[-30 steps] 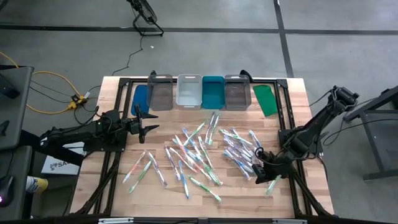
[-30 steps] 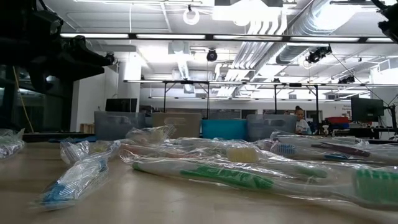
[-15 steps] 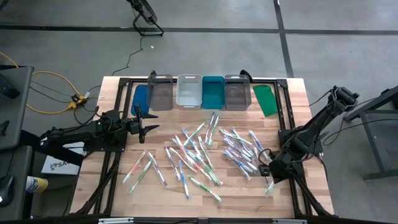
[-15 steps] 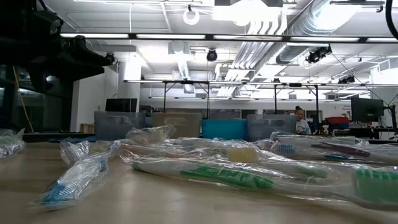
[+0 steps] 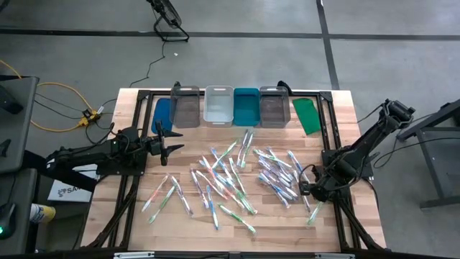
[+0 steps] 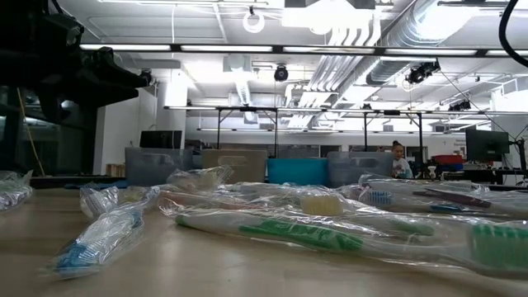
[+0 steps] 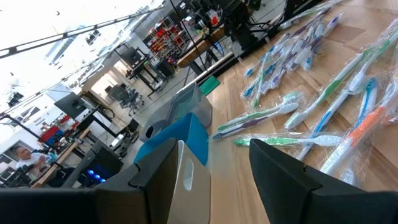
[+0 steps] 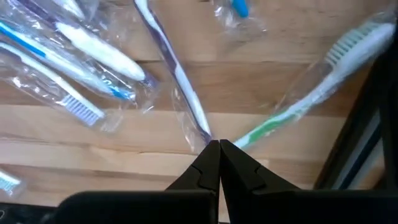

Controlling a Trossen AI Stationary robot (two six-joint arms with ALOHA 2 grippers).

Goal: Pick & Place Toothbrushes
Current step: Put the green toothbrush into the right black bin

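Right gripper [image 8: 217, 144], lower right of the high view, hovers shut and empty above the wrapper end of a purple toothbrush [image 8: 171, 68]. Remaining toothbrushes [image 5: 230, 176] lie scattered mid-frame. Left gripper [image 5: 172, 144] waits agape, centre left.

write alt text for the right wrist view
The right gripper, its dark fingers shut, hovers empty above the end of a clear plastic wrapper holding a purple-and-white toothbrush. A green-handled wrapped toothbrush and several blue-and-white ones lie around it on the pale wooden table.
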